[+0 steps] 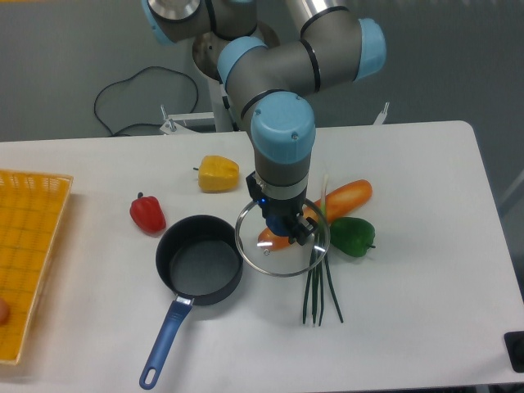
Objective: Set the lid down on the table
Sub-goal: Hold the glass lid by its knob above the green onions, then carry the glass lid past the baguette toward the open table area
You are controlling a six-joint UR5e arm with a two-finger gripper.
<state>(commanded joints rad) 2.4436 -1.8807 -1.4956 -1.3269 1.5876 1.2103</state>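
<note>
Near the frame's centre, we see the claw [284,226] grasping the lid [282,243] by its knob, apparently for lowering onto the surface [426,270].

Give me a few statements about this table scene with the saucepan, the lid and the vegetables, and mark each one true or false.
1. The glass lid sits on the saucepan. False: it is off the pan, to its right, held at its centre knob by the gripper.
2. The saucepan's blue handle points toward the near edge of the table. True.
3. The red pepper lies inside the yellow woven tray. False: it lies on the table between the tray and the pan.
4. The green pepper lies right of the lid. True.
5. The yellow pepper is in the saucepan. False: it lies on the table beyond the pan, which looks empty.
</note>
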